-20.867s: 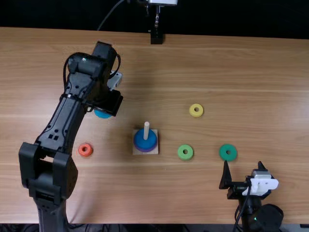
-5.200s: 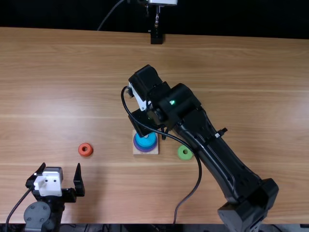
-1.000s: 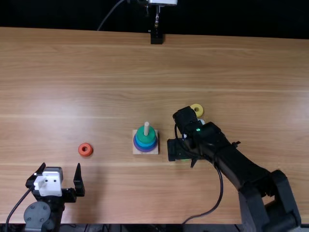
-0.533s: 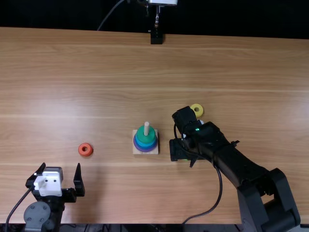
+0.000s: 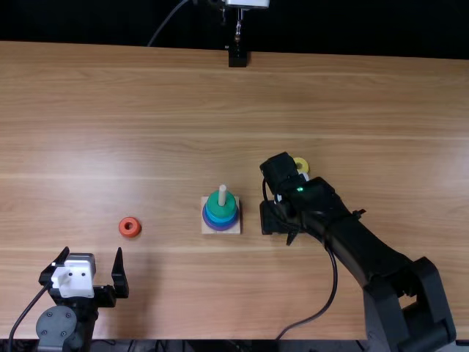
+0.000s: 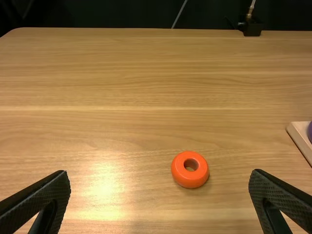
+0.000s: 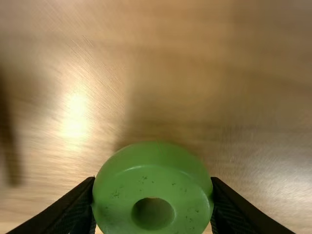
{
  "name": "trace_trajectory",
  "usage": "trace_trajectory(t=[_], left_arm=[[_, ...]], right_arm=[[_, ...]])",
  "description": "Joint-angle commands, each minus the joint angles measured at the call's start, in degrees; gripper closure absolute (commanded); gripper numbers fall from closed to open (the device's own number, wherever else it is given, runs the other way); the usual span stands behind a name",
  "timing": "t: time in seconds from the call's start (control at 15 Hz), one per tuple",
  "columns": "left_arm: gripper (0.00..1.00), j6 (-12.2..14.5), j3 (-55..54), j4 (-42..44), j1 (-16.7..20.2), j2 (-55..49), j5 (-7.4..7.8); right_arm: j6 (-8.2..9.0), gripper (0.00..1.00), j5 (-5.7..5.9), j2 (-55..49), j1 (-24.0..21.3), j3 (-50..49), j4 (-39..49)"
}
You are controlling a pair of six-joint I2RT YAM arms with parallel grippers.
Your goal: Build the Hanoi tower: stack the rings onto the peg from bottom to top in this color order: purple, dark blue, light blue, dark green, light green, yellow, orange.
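Note:
In the top view my left gripper point(image 5: 91, 274) stands open at the near left; the left wrist view shows the same gripper point(image 6: 160, 195) with an orange ring point(image 6: 190, 169) on the table beyond its fingers. My right gripper point(image 5: 275, 224) is right of the peg base point(image 5: 233, 230). In the right wrist view that gripper point(image 7: 153, 200) is shut on the light green ring point(image 7: 153, 185). The peg point(image 5: 222, 193) carries a dark green ring point(image 5: 221, 208) on top, with light blue, dark blue and purple below. The orange ring point(image 5: 130, 227) lies left of the base.
A yellow ring point(image 5: 301, 165) lies just beyond the right arm, partly covered by it. The right arm spans the near right part of the table point(image 5: 220, 293). A black stand point(image 5: 238, 56) is at the far edge.
Over the last second, my right gripper shifted slightly right and away from the near edge. Since the oldest frames, light blue and dark green rings came onto the peg, and the left arm drew back.

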Motion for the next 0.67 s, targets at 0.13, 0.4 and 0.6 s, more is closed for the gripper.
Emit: trace_trajectory(t=[0.13, 0.4, 0.6], left_arm=[[0.0, 0.17, -6.44, -4.59, 0.04, -0.62, 0.33], [0.0, 0.17, -6.44, -4.59, 0.04, -0.62, 0.33], [0.0, 0.17, -6.44, -4.59, 0.04, -0.62, 0.33]], right_arm=[[-6.67, 1.0, 0.57, -5.54, 0.36, 10.82, -11.38], [-10.57, 1.0, 0.46, -5.19, 0.63, 27.08, -28.57], [-11.73, 1.0, 0.46, -4.23, 3.53, 38.24, -31.2]])
